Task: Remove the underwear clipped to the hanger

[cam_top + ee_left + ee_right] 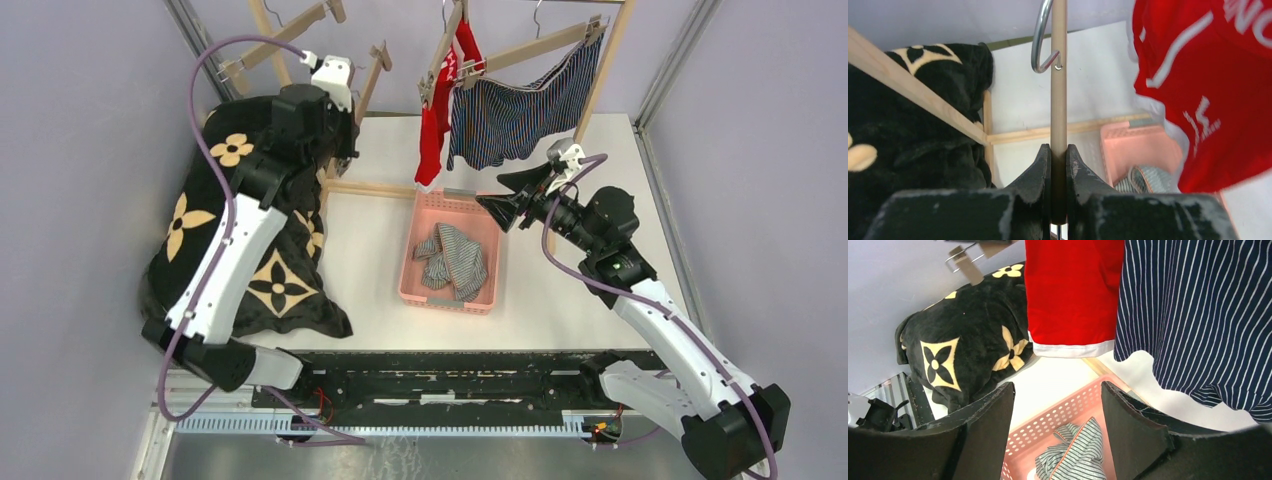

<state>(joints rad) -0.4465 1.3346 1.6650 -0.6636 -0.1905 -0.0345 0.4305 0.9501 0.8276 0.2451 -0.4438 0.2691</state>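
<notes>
Red briefs and dark blue boxers hang straight down, clipped to hangers, just above and beyond the right gripper, the nearer one, its jaws spread and empty. The left gripper is clenched on a wooden bar, well apart.

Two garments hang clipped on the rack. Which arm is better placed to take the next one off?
Right. The right claw is open, empty and close to the hems of the red briefs and dark blue boxers. The left claw is shut on a wooden bar.
</notes>
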